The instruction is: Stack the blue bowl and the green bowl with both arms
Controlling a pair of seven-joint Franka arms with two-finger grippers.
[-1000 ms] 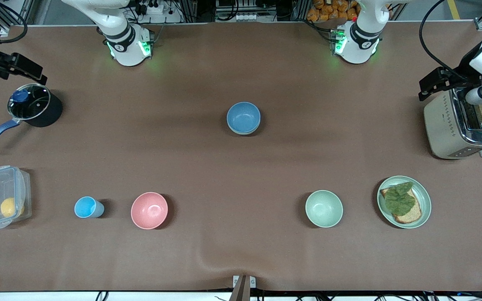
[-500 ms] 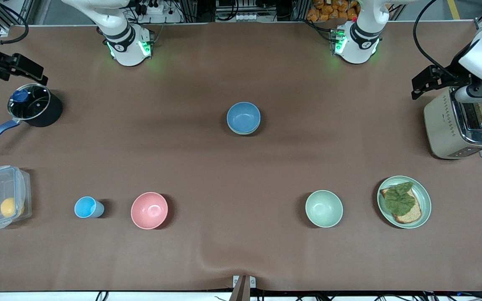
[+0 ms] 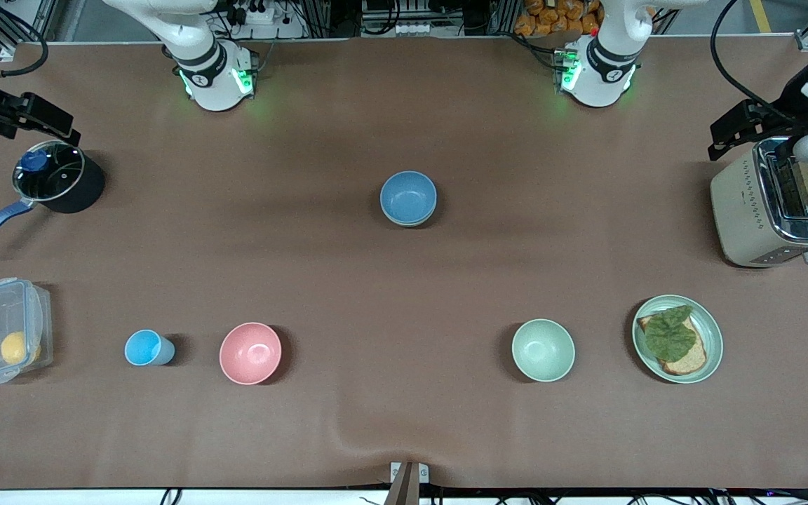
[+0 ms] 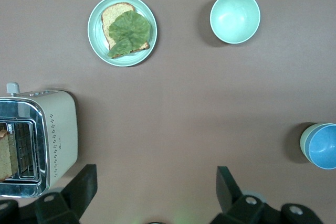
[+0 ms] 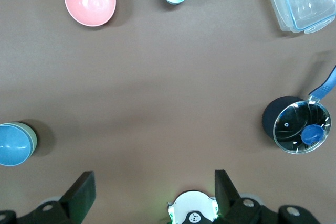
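Brown table (image 3: 404, 294) spanning the whole front view, with broad bare cloth between the centre and every edge. Cream toaster (image 3: 762, 210) at the edge by the left arm's end, bread in its slot; left gripper (image 3: 762, 133) raised over it, fingers (image 4: 84, 184) spread wide, holding nothing. Clear lidded box (image 3: 4, 330) with a yellow fruit inside, at the corner nearest the front camera at the right arm's end. Black saucepan (image 3: 60, 177) with glass lid and blue handle, at the same edge but farther from the camera; right gripper (image 3: 22, 116) raised just beside and over it, fingers (image 5: 81, 190) likewise spread wide and empty. Green plate (image 3: 709, 322) with bread and a lettuce leaf, nearer the camera than the toaster. Blue bowl (image 3: 408, 196) nested inside the green bowl (image 3: 409, 221) at mid-table, only a thin pale rim of the lower bowl showing; open room all round the stack, well apart from both grippers. Second, mintier green bowl (image 3: 543, 349) beside the plate. Pink bowl (image 3: 250, 353) in the same row toward the right arm's end. Small light-blue cup (image 3: 146, 347) just beside the pink bowl.
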